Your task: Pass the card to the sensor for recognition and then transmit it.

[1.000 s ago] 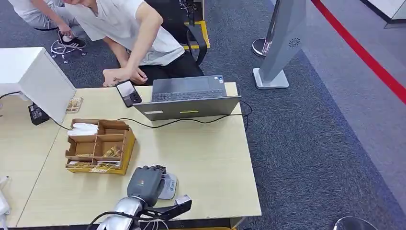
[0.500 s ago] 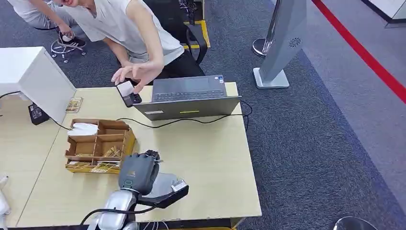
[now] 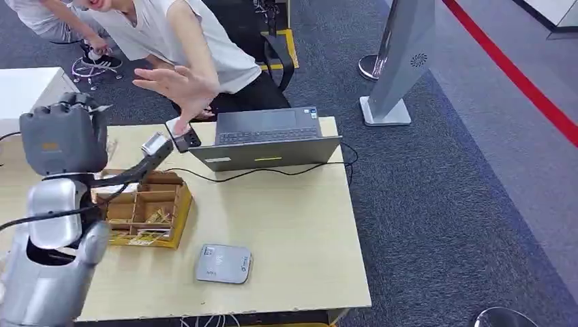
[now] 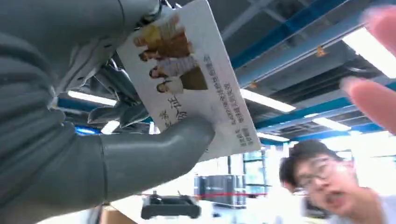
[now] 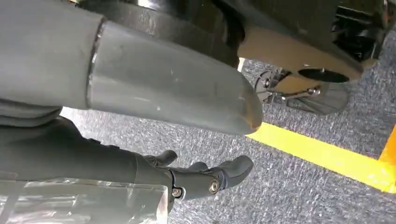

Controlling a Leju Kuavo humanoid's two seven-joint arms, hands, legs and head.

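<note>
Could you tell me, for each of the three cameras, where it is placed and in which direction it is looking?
Head view: high on the body, looking down at the table; left hand raised.
Left wrist view: behind the left hand, facing up at the ceiling; it holds the card.
Right wrist view: behind the hanging right hand, facing the floor.
Shared: head and left wrist views both show a person reaching.
</note>
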